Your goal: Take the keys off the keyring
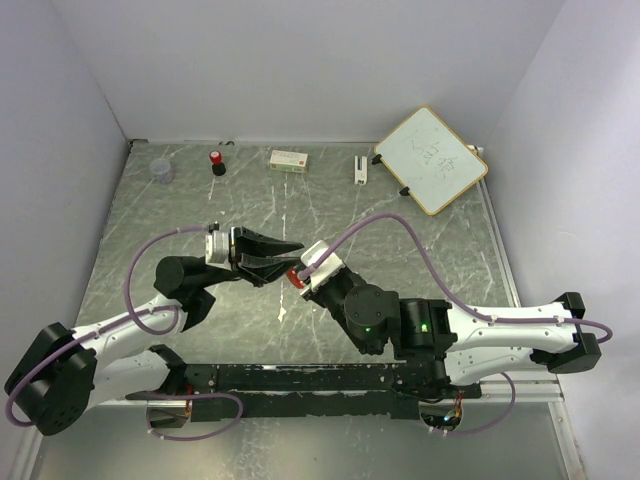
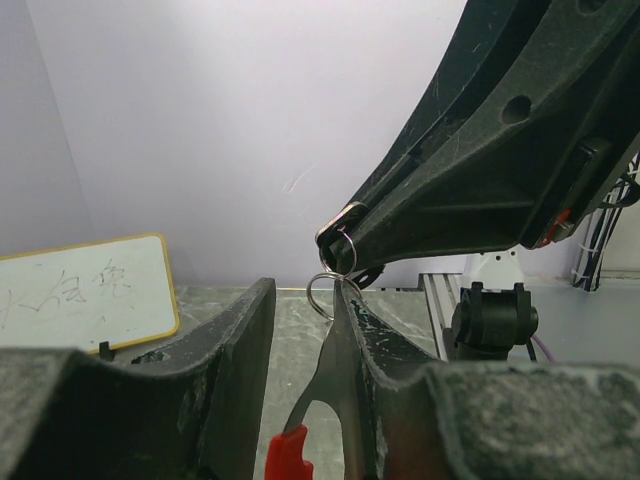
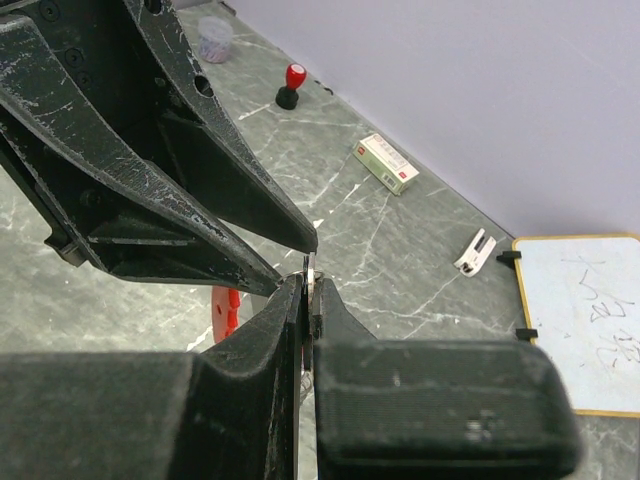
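Keys [image 2: 337, 390], thin silver-grey metal bunch | right gripper [image 3: 308, 290] pinched shut on them | left gripper [image 2: 303, 300] part-open alongside, holding nothing | far edge: one red-handled black stamp [image 1: 217, 162], one white-green carton [image 1: 289, 159], one yellow-framed whiteboard [image 1: 431, 160]

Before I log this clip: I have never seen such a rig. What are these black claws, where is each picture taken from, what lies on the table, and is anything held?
Two robot arms, each ending in a black two-finger claw. One picture looks down from above them; the other two come from a camera on each wrist. The right gripper is shut on thin silver-grey metal keys joined by a wire keyring. The left gripper meets it, fingers apart, one key lying along a finger; whether it grips anything I cannot tell. A red piece shows beside the keys. At the back of the grey marbled table stand a clear cup, a red-handled black stamp, a small white box, a white clip-like piece and a yellow-framed whiteboard.
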Robot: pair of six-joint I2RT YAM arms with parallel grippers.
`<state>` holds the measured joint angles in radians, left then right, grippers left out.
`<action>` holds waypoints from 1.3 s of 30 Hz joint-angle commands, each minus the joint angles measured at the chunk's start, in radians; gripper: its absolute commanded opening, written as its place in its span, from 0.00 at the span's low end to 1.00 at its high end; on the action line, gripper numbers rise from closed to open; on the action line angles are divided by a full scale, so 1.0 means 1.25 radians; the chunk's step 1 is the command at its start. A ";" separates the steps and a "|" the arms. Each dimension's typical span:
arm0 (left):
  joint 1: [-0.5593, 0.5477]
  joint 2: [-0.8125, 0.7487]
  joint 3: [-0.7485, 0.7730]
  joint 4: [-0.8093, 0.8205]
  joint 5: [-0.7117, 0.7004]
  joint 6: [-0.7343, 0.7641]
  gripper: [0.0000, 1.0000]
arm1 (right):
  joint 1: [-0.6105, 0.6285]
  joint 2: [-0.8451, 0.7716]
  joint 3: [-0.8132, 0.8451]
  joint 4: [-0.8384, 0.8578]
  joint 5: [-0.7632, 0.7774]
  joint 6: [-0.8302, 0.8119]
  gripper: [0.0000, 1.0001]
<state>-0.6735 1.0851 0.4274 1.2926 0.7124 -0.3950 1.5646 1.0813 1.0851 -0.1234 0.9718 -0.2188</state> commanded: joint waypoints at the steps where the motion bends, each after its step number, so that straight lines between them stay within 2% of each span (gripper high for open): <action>1: -0.002 0.005 0.013 0.054 0.024 -0.017 0.41 | 0.002 -0.005 -0.002 0.034 -0.004 -0.007 0.00; 18: -0.002 0.032 0.019 0.102 0.051 -0.047 0.40 | 0.003 -0.001 0.002 0.041 -0.038 -0.010 0.00; 25: -0.002 0.044 0.021 0.139 0.072 -0.065 0.37 | 0.002 0.014 0.010 0.041 -0.046 -0.009 0.00; 30: -0.002 0.053 0.024 0.156 0.078 -0.074 0.30 | 0.003 0.021 0.016 0.041 -0.050 -0.010 0.00; 36: -0.002 0.046 0.030 0.116 0.071 -0.050 0.08 | 0.003 0.021 0.024 0.034 -0.044 -0.009 0.00; 39: -0.002 0.021 0.029 0.062 0.053 -0.019 0.07 | 0.002 0.018 0.024 0.034 -0.039 -0.011 0.00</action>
<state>-0.6731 1.1477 0.4297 1.4097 0.7902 -0.4664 1.5616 1.0969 1.0882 -0.1024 0.9531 -0.2405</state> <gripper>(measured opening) 0.089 0.026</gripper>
